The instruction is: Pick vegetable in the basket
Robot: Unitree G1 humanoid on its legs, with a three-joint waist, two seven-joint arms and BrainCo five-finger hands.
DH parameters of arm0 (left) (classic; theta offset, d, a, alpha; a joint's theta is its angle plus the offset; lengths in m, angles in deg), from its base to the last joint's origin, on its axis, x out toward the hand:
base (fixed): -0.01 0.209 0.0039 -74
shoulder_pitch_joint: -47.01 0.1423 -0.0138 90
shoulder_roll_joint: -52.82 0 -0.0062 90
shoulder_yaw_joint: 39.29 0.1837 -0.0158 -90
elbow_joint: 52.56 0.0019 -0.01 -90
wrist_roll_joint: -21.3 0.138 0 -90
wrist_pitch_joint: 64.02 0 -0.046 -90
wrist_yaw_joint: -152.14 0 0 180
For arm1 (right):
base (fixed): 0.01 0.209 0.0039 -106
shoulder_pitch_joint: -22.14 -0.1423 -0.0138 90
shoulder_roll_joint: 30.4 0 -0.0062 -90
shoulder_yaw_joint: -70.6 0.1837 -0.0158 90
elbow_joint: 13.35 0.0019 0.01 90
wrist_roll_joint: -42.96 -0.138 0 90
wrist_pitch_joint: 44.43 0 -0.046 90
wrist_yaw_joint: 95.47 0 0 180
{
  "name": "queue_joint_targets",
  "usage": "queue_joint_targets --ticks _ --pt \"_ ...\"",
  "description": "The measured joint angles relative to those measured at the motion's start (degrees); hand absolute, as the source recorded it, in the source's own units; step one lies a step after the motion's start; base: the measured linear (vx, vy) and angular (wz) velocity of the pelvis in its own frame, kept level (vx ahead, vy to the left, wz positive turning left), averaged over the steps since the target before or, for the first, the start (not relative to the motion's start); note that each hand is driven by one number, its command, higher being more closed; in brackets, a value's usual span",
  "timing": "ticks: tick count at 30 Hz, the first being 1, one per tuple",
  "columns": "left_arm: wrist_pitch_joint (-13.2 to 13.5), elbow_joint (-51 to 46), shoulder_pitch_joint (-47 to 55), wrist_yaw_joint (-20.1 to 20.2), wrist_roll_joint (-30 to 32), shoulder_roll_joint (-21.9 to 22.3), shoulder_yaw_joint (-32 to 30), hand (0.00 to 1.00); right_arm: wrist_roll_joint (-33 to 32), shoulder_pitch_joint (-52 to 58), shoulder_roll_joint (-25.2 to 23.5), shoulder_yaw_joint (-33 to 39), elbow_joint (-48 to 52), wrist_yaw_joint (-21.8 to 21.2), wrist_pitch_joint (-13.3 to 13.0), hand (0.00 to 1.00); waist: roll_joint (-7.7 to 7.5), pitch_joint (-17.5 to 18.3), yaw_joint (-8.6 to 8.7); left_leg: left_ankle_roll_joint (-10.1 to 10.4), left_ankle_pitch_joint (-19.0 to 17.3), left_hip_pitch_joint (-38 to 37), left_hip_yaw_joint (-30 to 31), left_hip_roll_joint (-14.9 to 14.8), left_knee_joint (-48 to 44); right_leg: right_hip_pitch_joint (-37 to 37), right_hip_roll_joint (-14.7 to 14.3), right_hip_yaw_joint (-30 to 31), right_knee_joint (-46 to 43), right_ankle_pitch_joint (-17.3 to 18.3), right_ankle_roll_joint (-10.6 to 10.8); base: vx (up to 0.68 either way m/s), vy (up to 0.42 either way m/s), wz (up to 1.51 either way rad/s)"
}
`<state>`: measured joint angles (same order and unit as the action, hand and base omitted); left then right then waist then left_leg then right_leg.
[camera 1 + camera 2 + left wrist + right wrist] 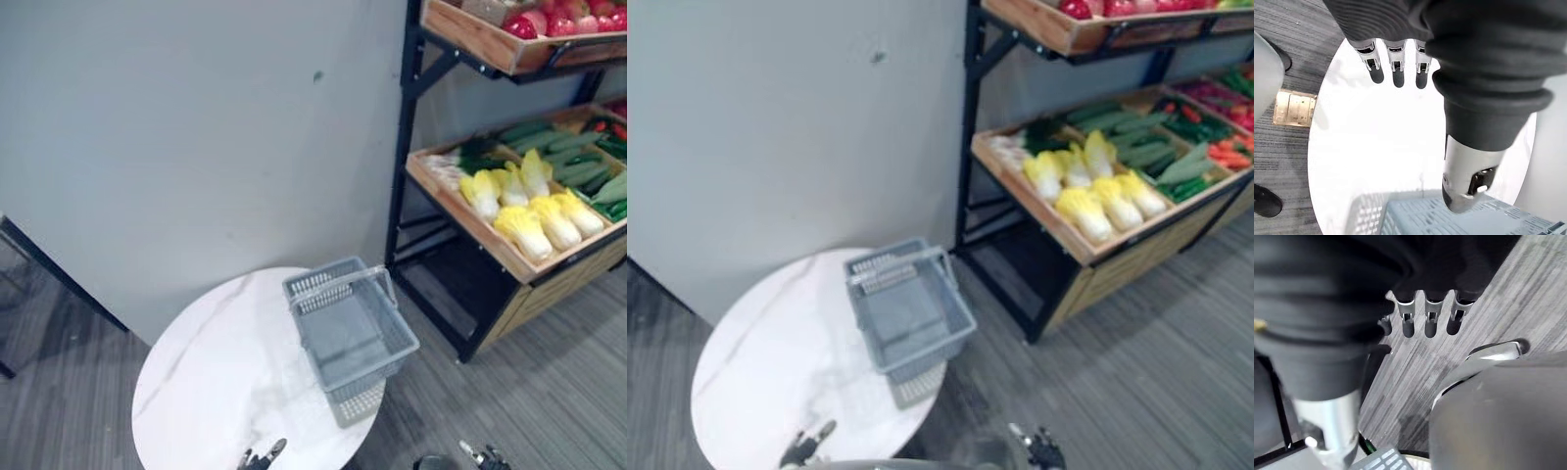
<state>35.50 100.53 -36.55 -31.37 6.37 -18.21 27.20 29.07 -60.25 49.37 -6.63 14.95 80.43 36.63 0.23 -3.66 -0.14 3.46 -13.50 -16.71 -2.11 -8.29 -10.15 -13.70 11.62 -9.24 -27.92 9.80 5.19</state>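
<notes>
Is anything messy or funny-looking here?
A little. The grey basket sits right at the edge of the round white table, with one end poking out past the rim. The cabbages on the wooden shelf lie tidy, and nothing is spilled.

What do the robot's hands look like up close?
The left hand and the right hand look alike. Each has slim silver fingers in a row, ending in dark rounded tips, and a thicker silver thumb set apart from them. A black ribbed cover, much like a sleeve, wraps the back of the hand and the wrist.
</notes>
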Motion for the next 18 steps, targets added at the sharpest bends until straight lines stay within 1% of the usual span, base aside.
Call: queue_joint_targets --ticks 1,2,3,4,5,6,7,8,9,11,12,13,14,15,18 --pt "-0.02 -0.23 0.24 -0.06 0.00 0.40 -1.30 0.00 -0.01 -0.03 0.03 -0.16 -0.01 -0.02 0.00 0.00 0.22 0.42 0.00 0.07 1.30 0.84 1.06 -0.97 -0.65 0.83 -0.62 -1.37 0.55 0.86 -0.73 0.30 -0.402 0.66" --pt "0.00 -0.56 0.67 -0.15 -0.03 0.87 -2.55 0.00 -0.01 -0.42 -0.04 -0.38 -0.06 -0.03 0.00 0.00 0.48 0.83 -0.08 -0.03 2.95 2.81 2.59 -2.54 -2.53 2.04 -1.42 -3.41 2.29 1.24 -1.37 0.22 -0.317 0.56" --pt "-0.02 -0.72 0.72 -0.16 -0.08 0.86 -3.27 0.00 -0.01 -0.73 -0.23 -0.60 -0.18 -0.03 0.00 0.00 0.50 1.05 -0.10 0.06 3.74 4.10 3.36 -3.14 -4.00 2.54 -1.91 -4.25 3.15 1.31 -1.53 0.21 -0.274 0.63" --pt "-0.13 -0.94 0.76 -0.24 -0.41 0.84 -3.97 0.00 -0.04 -1.57 -0.64 -1.22 -0.63 -0.05 -0.02 0.00 0.52 1.11 0.00 0.68 5.49 6.81 4.68 -4.13 -7.36 3.96 -2.44 -6.37 4.54 1.17 -1.97 0.20 -0.262 0.64" --pt "-0.12 -0.94 0.91 -0.39 -0.61 0.65 -3.99 0.00 -0.19 -1.92 -1.03 -1.84 -1.13 -0.03 -0.04 0.00 0.40 1.04 0.02 2.41 7.85 8.85 4.49 -4.96 -10.41 5.65 -2.63 -8.17 5.51 0.97 -2.94 0.20 -0.246 0.75" --pt "-0.12 -0.94 1.02 -0.46 -0.62 0.57 -3.97 0.00 -0.19 -1.95 -1.32 -2.05 -1.24 -0.02 -0.04 0.00 0.12 0.89 -0.04 3.63 9.86 10.03 4.12 -5.46 -12.38 7.51 -2.48 -9.69 6.73 1.02 -3.40 0.19 -0.201 0.65" --pt "-0.09 -0.92 1.06 -0.49 -0.62 0.47 -3.95 0.00 -0.25 -2.22 -1.52 -2.08 -1.26 -0.03 -0.03 0.00 0.07 0.89 -0.08 3.98 10.80 10.68 3.57 -5.76 -13.56 8.66 -2.28 -10.40 7.71 0.96 -3.60 0.17 -0.160 0.60" --pt "-0.03 -0.89 1.26 -0.56 -0.62 0.14 -3.83 0.00 -0.73 -2.48 -1.68 -2.07 -1.41 -0.03 -0.04 0.00 0.10 0.89 -0.12 4.33 10.71 11.71 0.78 -6.67 -15.27 10.71 -1.87 -11.99 9.52 0.82 -3.77 0.18 -0.153 0.72" --pt "-0.03 -0.75 1.50 -0.59 -0.62 -0.01 -3.54 0.00 -2.02 -2.68 -1.79 -2.07 -1.57 -0.04 -0.16 0.00 0.12 0.87 0.22 4.36 9.60 13.20 -4.17 -7.01 -15.62 12.88 -1.22 -14.00 11.31 0.67 -3.64 0.12 -0.092 0.69" --pt "0.02 -0.44 1.70 -0.65 -0.61 -0.25 -3.04 0.00 -2.54 -3.02 -1.74 -2.06 -1.78 0.00 -0.27 0.00 0.11 0.88 0.15 4.23 8.88 14.28 -8.72 -6.72 -12.63 14.11 -0.61 -15.61 12.44 0.47 -3.29 0.07 -0.012 0.54" --pt "0.00 -0.26 1.77 -0.70 -0.63 -0.45 -2.72 0.00 -2.56 -3.21 -1.61 -2.06 -1.71 0.01 -0.48 0.00 0.16 0.86 0.01 3.12 10.12 15.03 -10.67 -6.02 -7.92 14.40 -0.47 -16.44 12.82 0.26 -2.94 0.08 0.085 0.46" --pt "0.00 -0.22 1.89 -0.78 -0.61 -0.60 -2.74 0.00 -2.59 -3.84 -1.37 -2.04 -1.63 0.10 -0.57 0.00 -0.14 0.89 -0.01 3.54 11.02 15.45 -11.35 -5.27 -4.92 14.07 -0.40 -16.88 12.99 -0.06 -2.37 0.07 0.100 0.39" --pt "-0.01 -0.13 1.85 -0.78 -0.57 -0.60 -2.66 0.00 -2.60 -3.95 -1.33 -2.10 -1.53 0.11 -0.60 0.00 -0.39 0.88 0.01 3.55 11.35 15.43 -11.21 -4.69 -3.47 13.92 -0.32 -16.86 13.30 -0.46 -1.79 0.06 0.126 0.36" --pt "0.00 0.00 1.67 -0.82 -0.57 -0.74 -2.64 0.00 -2.56 -4.06 -1.24 -2.09 -0.94 0.21 -0.66 0.00 0.15 0.98 0.07 3.61 11.51 15.24 -11.63 -4.07 -1.00 13.67 -0.56 -16.99 15.05 -1.57 -1.21 0.01 0.092 0.22" --pt "0.04 -0.22 1.47 -1.03 -0.55 -0.94 -2.70 0.00 -2.40 -4.17 -1.24 -1.97 0.88 1.16 -0.99 0.00 -0.13 0.42 -0.01 4.14 11.83 15.14 -12.75 -3.02 2.58 13.04 -0.65 -16.98 18.05 -4.21 -0.68 -0.03 0.150 0.03"
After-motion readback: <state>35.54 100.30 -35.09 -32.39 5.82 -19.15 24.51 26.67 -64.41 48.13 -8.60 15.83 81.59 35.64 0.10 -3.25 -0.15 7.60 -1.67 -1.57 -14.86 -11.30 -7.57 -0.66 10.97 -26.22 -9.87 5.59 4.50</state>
